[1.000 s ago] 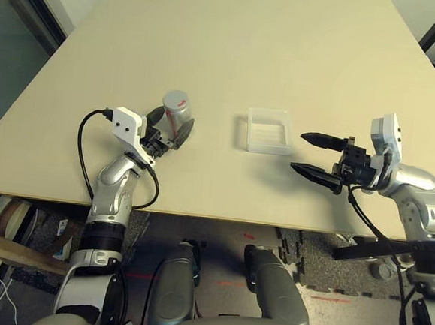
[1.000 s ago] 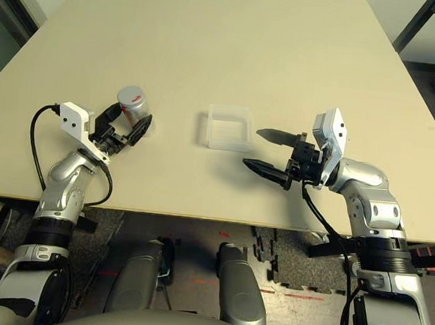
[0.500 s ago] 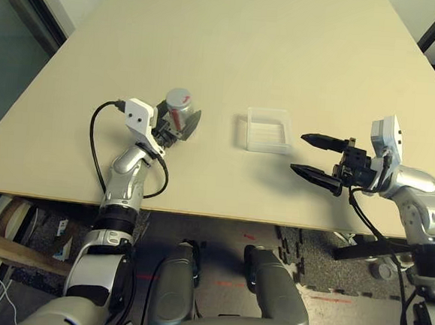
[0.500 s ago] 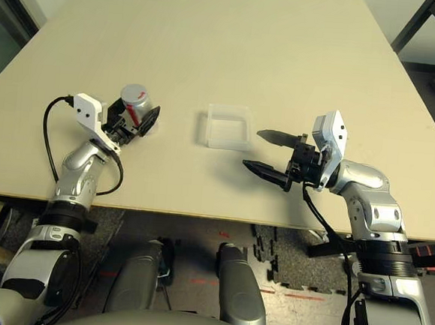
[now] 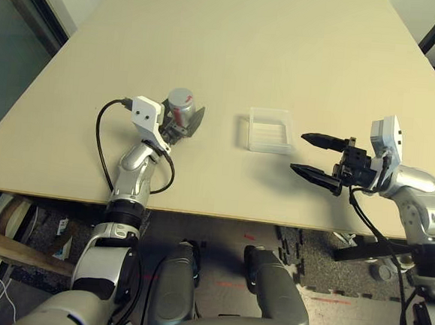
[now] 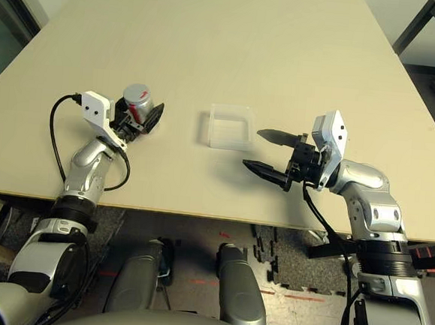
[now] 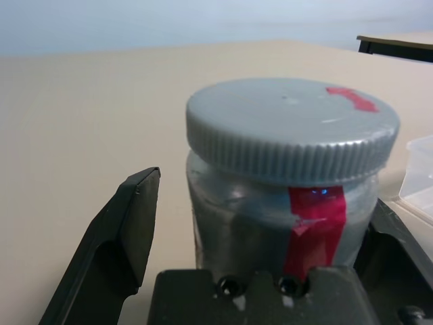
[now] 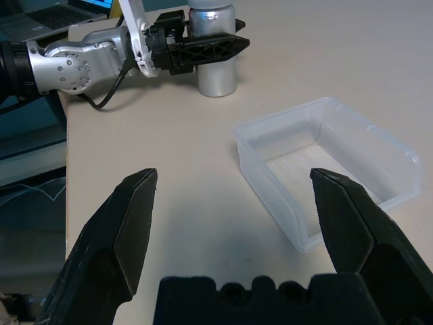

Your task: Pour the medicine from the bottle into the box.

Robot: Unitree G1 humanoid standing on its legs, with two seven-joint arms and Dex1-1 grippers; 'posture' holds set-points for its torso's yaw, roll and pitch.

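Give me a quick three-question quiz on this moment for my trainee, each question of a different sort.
1. True or false: the bottle has its cap off.
2. Where does the box lie? A) on the table, between the two grippers; B) in the right gripper's jaws; C) on top of the bottle.
3. Fill in: the left gripper's jaws stand ___ around the upright bottle, with a gap showing on one side.

Key: 1 false, the cap is on. 2 A. 3 open.
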